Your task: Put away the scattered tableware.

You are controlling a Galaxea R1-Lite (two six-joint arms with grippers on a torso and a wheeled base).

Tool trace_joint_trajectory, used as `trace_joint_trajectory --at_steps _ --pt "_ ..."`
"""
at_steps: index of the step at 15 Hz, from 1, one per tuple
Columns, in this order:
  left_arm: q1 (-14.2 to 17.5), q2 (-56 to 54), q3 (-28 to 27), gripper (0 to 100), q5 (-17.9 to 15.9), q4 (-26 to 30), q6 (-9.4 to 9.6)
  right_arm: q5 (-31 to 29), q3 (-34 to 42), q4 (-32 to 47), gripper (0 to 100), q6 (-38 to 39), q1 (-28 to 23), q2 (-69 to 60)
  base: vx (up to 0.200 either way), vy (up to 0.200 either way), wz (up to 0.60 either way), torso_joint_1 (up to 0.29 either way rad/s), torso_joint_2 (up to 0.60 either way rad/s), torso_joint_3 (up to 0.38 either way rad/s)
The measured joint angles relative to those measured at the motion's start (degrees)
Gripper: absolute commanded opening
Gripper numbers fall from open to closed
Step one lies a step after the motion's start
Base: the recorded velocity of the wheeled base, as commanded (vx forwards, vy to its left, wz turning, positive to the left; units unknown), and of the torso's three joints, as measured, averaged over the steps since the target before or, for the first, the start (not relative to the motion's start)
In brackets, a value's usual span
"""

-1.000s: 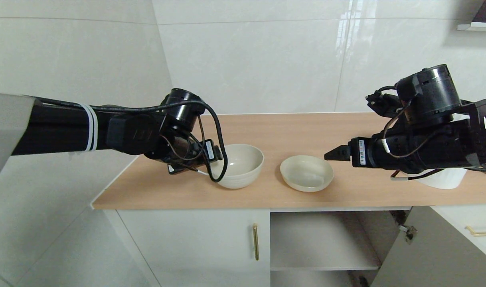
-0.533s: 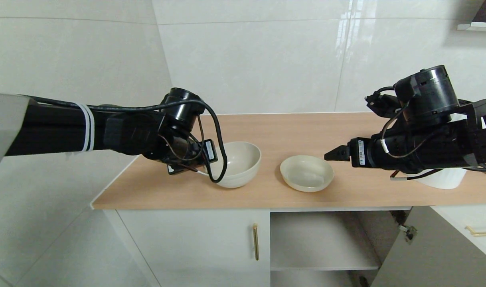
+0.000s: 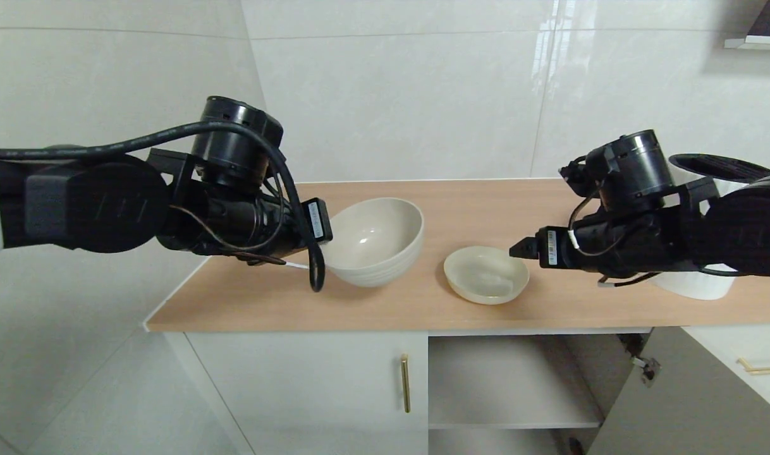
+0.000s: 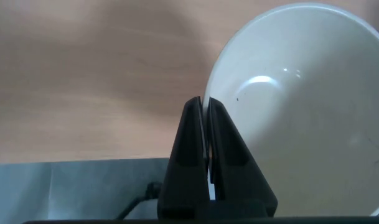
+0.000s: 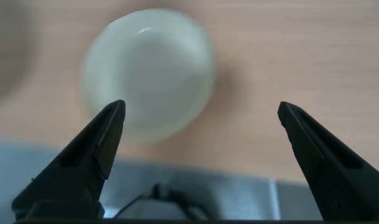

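My left gripper (image 3: 325, 237) is shut on the rim of a large cream bowl (image 3: 375, 240), which hangs tilted above the left part of the wooden counter (image 3: 385, 303). In the left wrist view the bowl (image 4: 301, 106) has its rim pinched between my left gripper (image 4: 205, 109). A small pale shallow bowl (image 3: 486, 273) rests on the counter to the right. My right gripper (image 3: 521, 248) hovers just at its right rim, and stands open in the right wrist view (image 5: 201, 118) above that bowl (image 5: 149, 71).
A white container (image 3: 698, 281) stands on the counter at the right behind my right arm. Below the counter an open cabinet (image 3: 505, 379) shows a bare shelf, with its door (image 3: 669, 404) swung out at the right. A closed door (image 3: 309, 385) is at the left.
My left gripper has lifted the large bowl off the counter and tilted it. My right arm has lowered slightly and shifted left toward the small bowl.
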Motion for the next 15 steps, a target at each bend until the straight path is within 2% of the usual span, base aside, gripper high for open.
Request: trace_joint_trajectory --at_steps 3,12,13,15 --pt "-1.11 -2.73 2.95 0 0.00 -2.57 0.73 -5.12 -0.63 -2.06 100 0.09 -0.05 4.96 0.000 0.000 0.00 0.000 0.00 0.000" --pt "-1.93 -6.12 3.83 0 0.11 -2.66 0.74 -6.66 -1.95 -3.36 100 1.12 -0.05 11.19 0.000 0.000 0.00 0.000 0.00 0.000" --pt "-1.93 -6.22 3.83 0 0.11 -2.66 0.74 -6.61 -1.97 -3.45 0 1.16 -0.05 11.41 0.000 0.000 0.00 0.000 0.00 0.000" --pt "-1.94 -6.28 3.85 0 0.13 -2.66 0.74 -6.39 -2.04 -4.22 0 1.76 -0.09 11.72 0.000 0.000 0.00 0.000 0.00 0.000"
